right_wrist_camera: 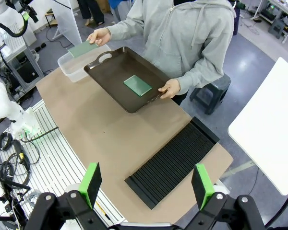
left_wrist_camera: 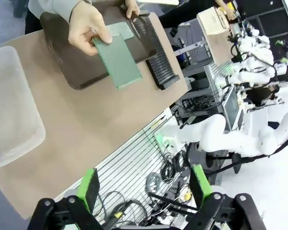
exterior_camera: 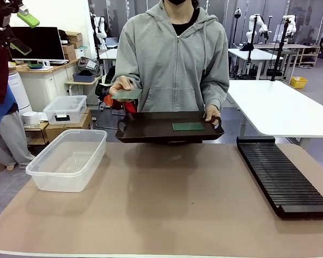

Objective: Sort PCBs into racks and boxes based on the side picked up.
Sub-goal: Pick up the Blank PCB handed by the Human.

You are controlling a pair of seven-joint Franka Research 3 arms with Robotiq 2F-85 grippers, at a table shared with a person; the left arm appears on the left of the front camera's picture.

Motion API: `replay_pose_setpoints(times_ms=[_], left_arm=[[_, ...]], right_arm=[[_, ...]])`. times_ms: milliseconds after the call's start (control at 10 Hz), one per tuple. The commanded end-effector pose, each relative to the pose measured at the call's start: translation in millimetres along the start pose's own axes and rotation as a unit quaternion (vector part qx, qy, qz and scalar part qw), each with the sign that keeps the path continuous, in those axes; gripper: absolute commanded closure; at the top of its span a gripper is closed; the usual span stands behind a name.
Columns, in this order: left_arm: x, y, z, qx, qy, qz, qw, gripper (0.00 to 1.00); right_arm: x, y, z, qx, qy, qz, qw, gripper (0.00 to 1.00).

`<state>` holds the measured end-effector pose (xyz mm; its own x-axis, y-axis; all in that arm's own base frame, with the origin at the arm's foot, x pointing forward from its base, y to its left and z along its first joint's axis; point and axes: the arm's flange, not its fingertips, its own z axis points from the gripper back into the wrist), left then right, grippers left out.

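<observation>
Desk (exterior_camera: pixel 167 204), left to right: one clear plastic tub (exterior_camera: pixel 67 159), lidless, at the left end. Two green PCBs follow: the first PCB (exterior_camera: pixel 126 94) is held in the air by a person's hand (exterior_camera: pixel 120 85) near the tray's left end, and the second PCB (exterior_camera: pixel 188 127) lies flat in one dark brown handled tray (exterior_camera: pixel 145 129), gripped by the other hand (exterior_camera: pixel 211 114), with one black slotted rack (exterior_camera: pixel 282 177) along the right end. Tools, two: left tool (left_wrist_camera: pixel 145 179) and right tool (right_wrist_camera: pixel 147 182), each with green-padded fingers apart, nothing between them.

Black right gripper (right_wrist_camera: pixel 146 186) — green pads (right_wrist_camera: pixel 91 184), person's grey zip hoodie (exterior_camera: pixel 172 64), black undershirt (exterior_camera: pixel 181 27)
</observation>
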<state>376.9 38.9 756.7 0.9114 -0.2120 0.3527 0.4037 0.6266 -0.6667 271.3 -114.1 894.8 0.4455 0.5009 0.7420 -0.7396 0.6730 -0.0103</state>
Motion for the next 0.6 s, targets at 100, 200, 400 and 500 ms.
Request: replay_pose_setpoints(times_ms=[100,200,400,500], left_arm=[[13.0,4.9,-34.2,-0.064,-0.105,0.133,0.983,0.00],[14.1,12.9,-40.9,-0.082,-0.114,0.159,0.977,0.00],[19.1,34.1,-61.8,-0.104,-0.122,0.199,0.967,0.00],[17.3,43.2,-77.0,-0.122,-0.114,0.210,0.963,0.00]], right_arm=[[1.1,1.8,0.0,0.003,-0.002,0.004,1.000,0.00],[1.1,1.8,0.0,0.003,-0.002,0.004,1.000,0.00],[1.1,1.8,0.0,0.003,-0.002,0.004,1.000,0.00],[1.1,1.8,0.0,0.003,-0.002,0.004,1.000,0.00]])
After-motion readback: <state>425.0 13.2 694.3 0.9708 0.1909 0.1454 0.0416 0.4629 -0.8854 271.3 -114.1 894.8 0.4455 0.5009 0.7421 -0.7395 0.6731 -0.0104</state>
